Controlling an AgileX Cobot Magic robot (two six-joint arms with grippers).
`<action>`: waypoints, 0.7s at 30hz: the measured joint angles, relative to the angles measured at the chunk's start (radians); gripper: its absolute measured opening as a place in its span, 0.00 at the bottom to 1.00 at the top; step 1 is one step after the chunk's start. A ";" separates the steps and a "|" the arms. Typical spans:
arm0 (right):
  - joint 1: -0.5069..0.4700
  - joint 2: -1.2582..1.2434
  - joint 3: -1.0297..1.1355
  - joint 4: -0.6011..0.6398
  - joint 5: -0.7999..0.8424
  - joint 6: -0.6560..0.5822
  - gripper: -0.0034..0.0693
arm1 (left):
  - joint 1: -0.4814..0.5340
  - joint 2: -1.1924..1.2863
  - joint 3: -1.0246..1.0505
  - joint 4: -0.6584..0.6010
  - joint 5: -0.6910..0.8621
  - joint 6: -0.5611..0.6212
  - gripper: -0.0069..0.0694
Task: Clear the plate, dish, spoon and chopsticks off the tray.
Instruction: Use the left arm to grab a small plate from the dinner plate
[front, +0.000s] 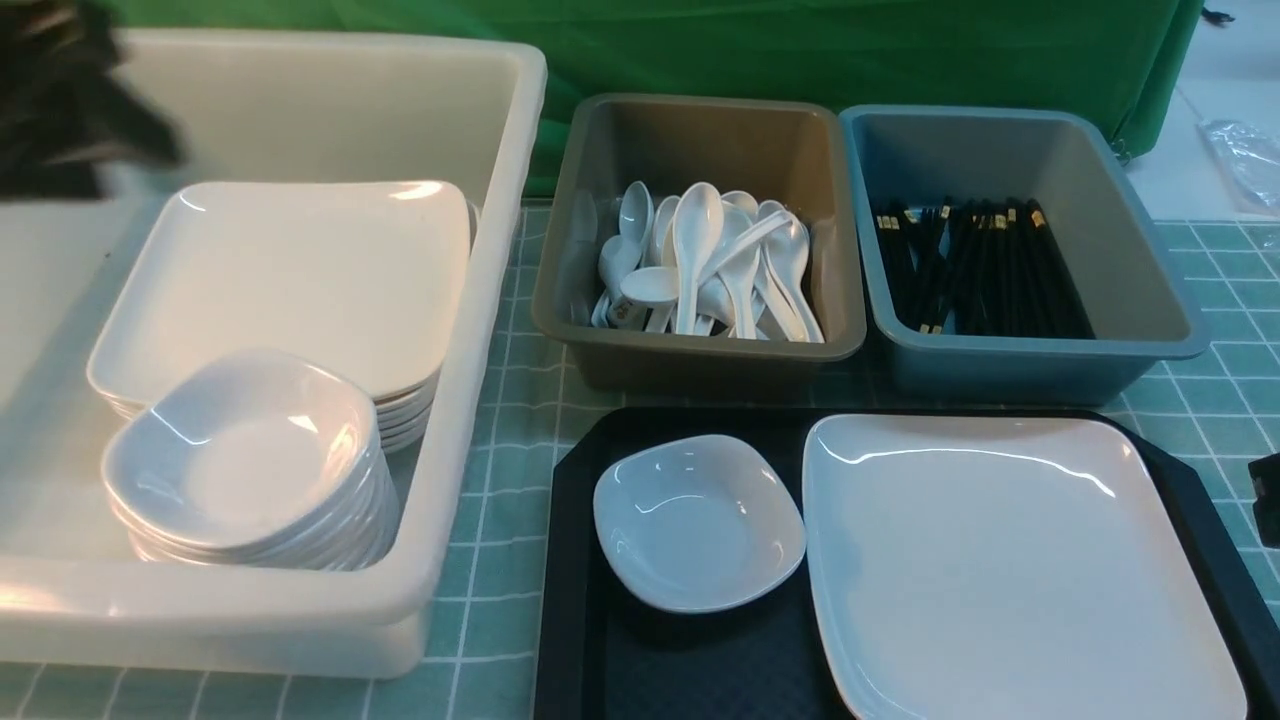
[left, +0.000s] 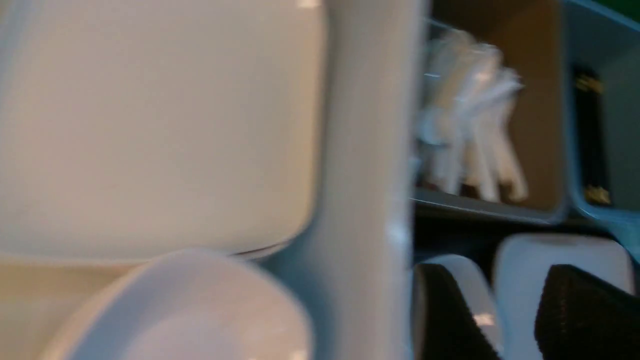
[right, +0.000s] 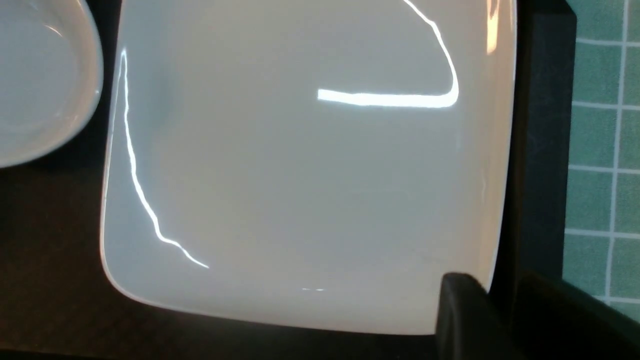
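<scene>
The plate (right: 300, 175) lies below right pincer (right: 501, 295) tips, not gripped; left pincer (left: 495, 285) blurred, parted.

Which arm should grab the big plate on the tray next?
Right. The right pincer hangs above the plate on the tray. The left pincer hangs open and empty, away over the white tub.
</scene>
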 joint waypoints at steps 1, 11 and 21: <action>0.000 0.000 0.000 0.000 0.000 0.000 0.30 | -0.015 0.005 -0.001 -0.007 -0.005 0.004 0.37; 0.000 0.000 0.000 0.002 -0.001 0.000 0.32 | -0.529 0.368 -0.025 0.139 -0.201 -0.005 0.31; 0.000 0.000 0.000 0.002 -0.006 -0.009 0.34 | -0.532 0.685 -0.177 0.392 -0.141 -0.123 0.79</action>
